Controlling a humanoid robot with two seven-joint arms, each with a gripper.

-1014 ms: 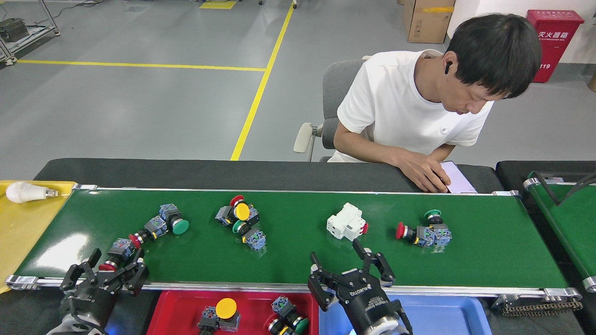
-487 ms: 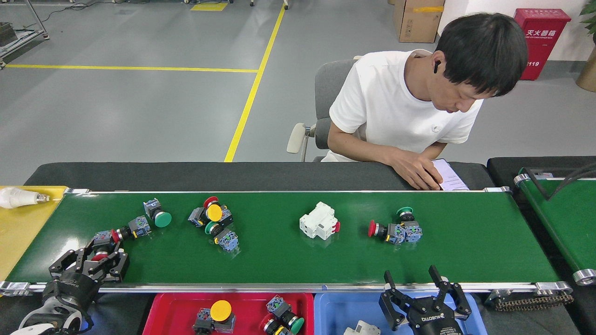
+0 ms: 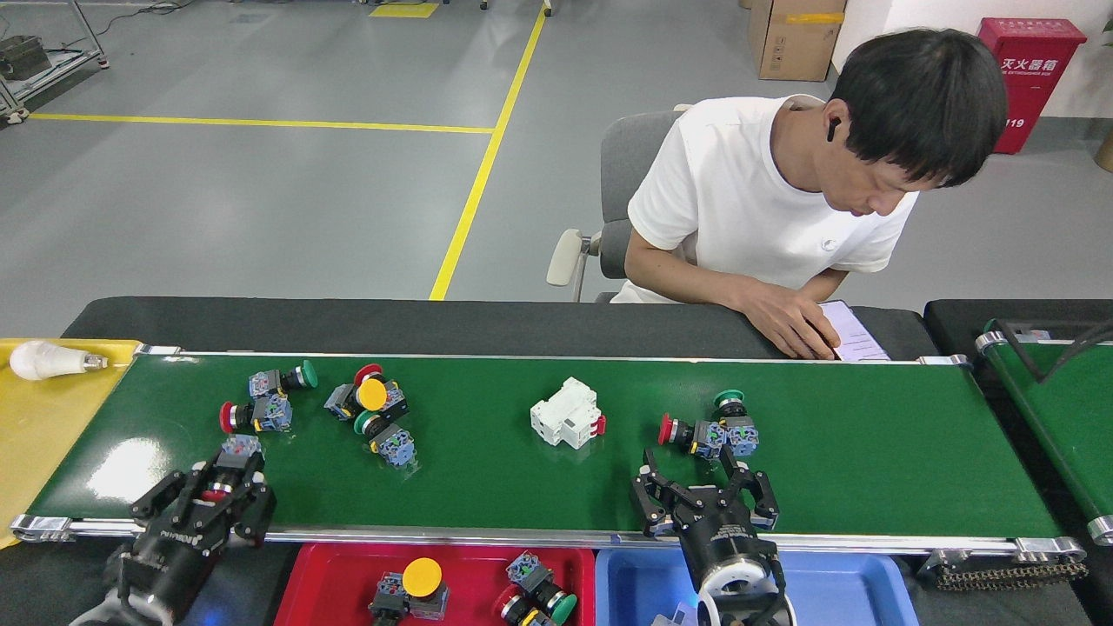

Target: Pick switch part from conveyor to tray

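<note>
Green belt (image 3: 869, 452) carries the switches further left than half a second ago: the white breaker (image 3: 567, 413) has drifted along it, and so has the red-and-green pair (image 3: 709, 428) beside it. The right gripper (image 3: 703, 491), then higher over the blue tray (image 3: 835, 591), has come down over the belt's near rail, fingers spread, just short of that pair and touching nothing. The left gripper (image 3: 211, 500) stays at the belt's near left edge, closed around a red-capped switch (image 3: 228, 465). The yellow-capped cluster (image 3: 374, 409) and the two switches (image 3: 261, 402) left of it have shifted too. Switches already lie in the red tray (image 3: 304, 582).
</note>
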